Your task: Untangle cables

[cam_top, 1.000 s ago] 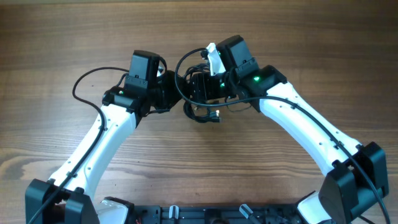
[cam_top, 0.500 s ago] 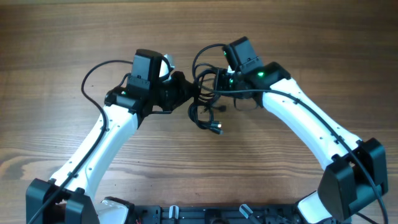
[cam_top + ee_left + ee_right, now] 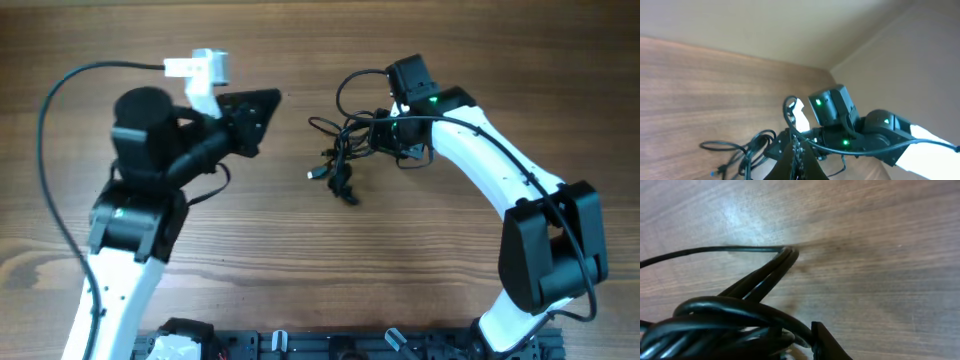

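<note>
- No lettering on either arm is large enough to read; the only marks are small green lights on the right arm (image 3: 470, 150), seen in the overhead and left wrist views.
- The cables (image 3: 345, 150) hang from the right gripper above the wooden table (image 3: 480, 60) as a loose black tangle between the two arms, far nearer the right one.
- The tangle's long axis runs from the right gripper (image 3: 385, 135) down and to the left, ending in two small plug ends (image 3: 315, 173) that point left and downward.
- One loop (image 3: 350, 85) arcs up and away from the tangle, and a thin strand reaches out to the left.
- In the right wrist view the cables (image 3: 730, 315) fill the near foreground. A doubled strand runs away to a tight bend, where a single strand leaves to the left.
- The right gripper sits right at the tangle's upper right end. Only one finger (image 3: 827, 340) shows, beside the bundle, which the gripper holds.
- The left gripper (image 3: 265, 110) is lifted above the table, well apart from the tangle, with its fingers (image 3: 796, 162) together and pointing towards the cables.
- A thick black wire (image 3: 60, 100) loops out from the left arm, which carries a white block (image 3: 200, 70) near its top.
</note>
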Available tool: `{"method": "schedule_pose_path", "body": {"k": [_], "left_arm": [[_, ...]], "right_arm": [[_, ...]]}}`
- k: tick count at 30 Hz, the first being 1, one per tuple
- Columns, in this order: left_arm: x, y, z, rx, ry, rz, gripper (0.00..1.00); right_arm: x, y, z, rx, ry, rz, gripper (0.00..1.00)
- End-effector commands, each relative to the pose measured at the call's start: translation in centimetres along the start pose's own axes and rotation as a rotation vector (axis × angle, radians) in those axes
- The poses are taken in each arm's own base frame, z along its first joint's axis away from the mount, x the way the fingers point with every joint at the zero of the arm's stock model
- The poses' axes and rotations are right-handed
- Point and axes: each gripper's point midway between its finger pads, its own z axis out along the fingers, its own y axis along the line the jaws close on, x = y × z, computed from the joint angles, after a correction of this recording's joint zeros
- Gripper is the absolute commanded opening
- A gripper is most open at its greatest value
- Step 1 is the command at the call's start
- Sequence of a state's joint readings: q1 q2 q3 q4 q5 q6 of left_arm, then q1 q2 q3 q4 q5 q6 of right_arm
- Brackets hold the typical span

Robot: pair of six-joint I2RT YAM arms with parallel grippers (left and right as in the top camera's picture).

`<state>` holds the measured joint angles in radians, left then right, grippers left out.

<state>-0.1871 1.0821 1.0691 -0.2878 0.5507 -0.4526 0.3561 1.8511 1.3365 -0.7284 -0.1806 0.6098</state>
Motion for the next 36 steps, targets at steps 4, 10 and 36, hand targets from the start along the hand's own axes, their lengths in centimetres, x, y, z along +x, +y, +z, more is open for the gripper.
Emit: {"method": "schedule_pose_path", "body": {"k": [4, 10, 36], "left_arm": [[2.9, 1.9, 0.9, -0.056, 0.119, -0.023, 0.04], [10.0, 2.3, 7.7, 0.002, 0.364, 0.078, 0.04], [19.7, 9.8, 17.4, -0.118, 0.527, 0.244, 0.21]], "right_arm": [[-0.4, 1.1, -0.3, -0.056, -0.003, -0.037, 0.22], [-0.1, 1.6, -0.3, -0.083, 0.013, -0.041, 0.21], [0.4, 1.4, -0.3, -0.077, 0.033, -0.060, 0.22]]}}
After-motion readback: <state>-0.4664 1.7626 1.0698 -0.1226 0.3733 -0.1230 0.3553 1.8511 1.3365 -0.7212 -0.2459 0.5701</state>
